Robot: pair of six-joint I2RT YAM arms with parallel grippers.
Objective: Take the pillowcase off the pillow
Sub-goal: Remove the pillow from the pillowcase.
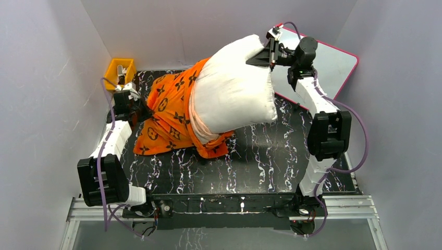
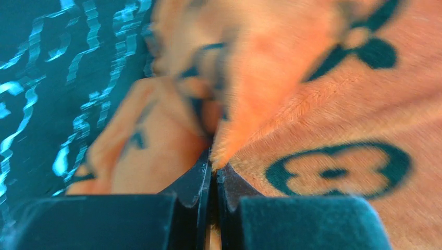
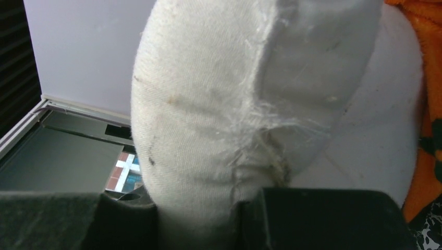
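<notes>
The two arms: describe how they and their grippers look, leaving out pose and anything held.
The left arm and right arm match: white link shells between bulky black joint housings, each trailed by a looping purple cable. The left gripper has matte black fingers tapering to thin tips; the right gripper shows broad black fingers. No markings are legible.

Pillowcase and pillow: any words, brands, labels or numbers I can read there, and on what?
No readable text.
pillowcase: black monogram marks among flower motifs, letters too small and blurred to read.
pillow: plain white, nothing printed in view.
</notes>
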